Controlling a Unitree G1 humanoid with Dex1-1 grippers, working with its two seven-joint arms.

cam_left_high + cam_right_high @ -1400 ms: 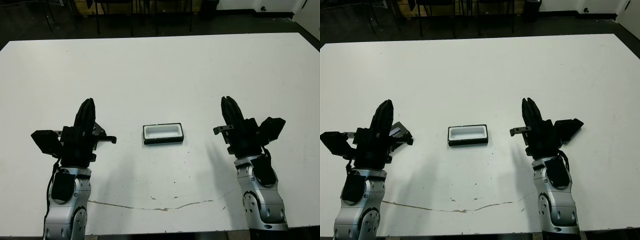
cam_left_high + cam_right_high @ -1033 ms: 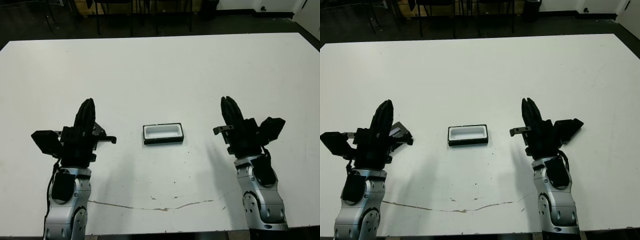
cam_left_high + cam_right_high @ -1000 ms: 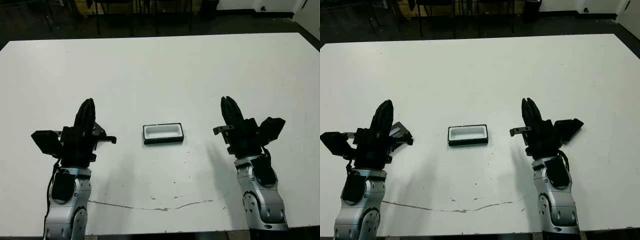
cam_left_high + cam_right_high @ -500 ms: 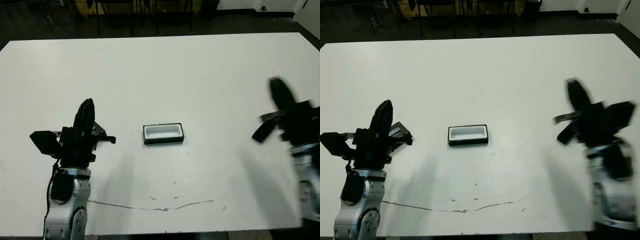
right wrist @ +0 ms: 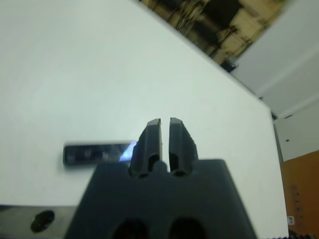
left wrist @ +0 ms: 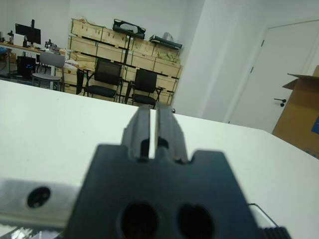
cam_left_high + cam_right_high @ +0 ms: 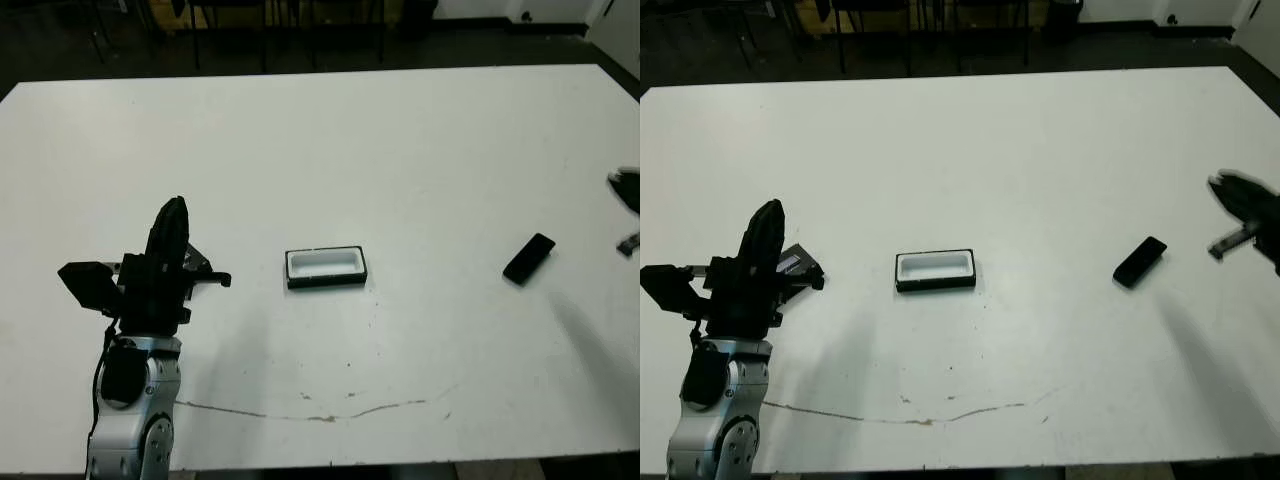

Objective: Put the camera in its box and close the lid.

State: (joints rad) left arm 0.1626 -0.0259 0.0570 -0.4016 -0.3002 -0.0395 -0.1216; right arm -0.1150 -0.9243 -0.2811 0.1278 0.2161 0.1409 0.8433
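The right end effector (image 5: pixel 165 130) has swung out to the worktop's (image 7: pixel 330 150) right edge, fingers nearly together and empty, uncovering the camera (image 7: pixel 528 258), which lies flat just beside it. The left end effector (image 7: pixel 170 232) stays put, fingers almost together; the open box (image 7: pixel 326 267) remains between both, lid (image 7: pixel 795 265) beside the left one.

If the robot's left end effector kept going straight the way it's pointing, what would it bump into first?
Probably nothing soon. In the wrist view, the left end effector points across bare white table, with black chairs far beyond the edge. The white-lined black box lies off to its side. Depth is hard to judge.
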